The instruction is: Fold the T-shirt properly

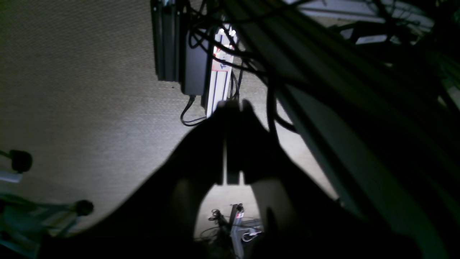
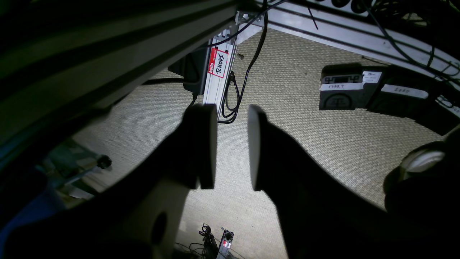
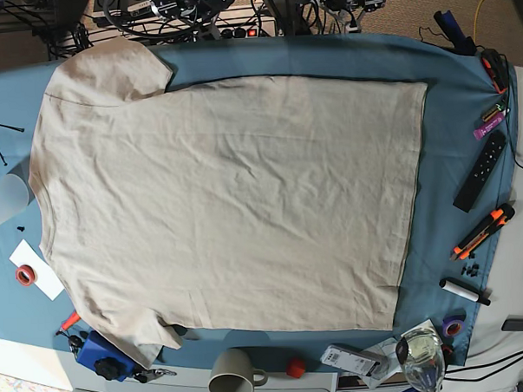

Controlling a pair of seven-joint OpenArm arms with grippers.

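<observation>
Nearby, beige mug (image 3: 233,373) just below the flat T-shirt (image 3: 232,206)

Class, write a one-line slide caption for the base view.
Beige T-shirt spread flat, unfolded, on a blue tablecloth.
</observation>
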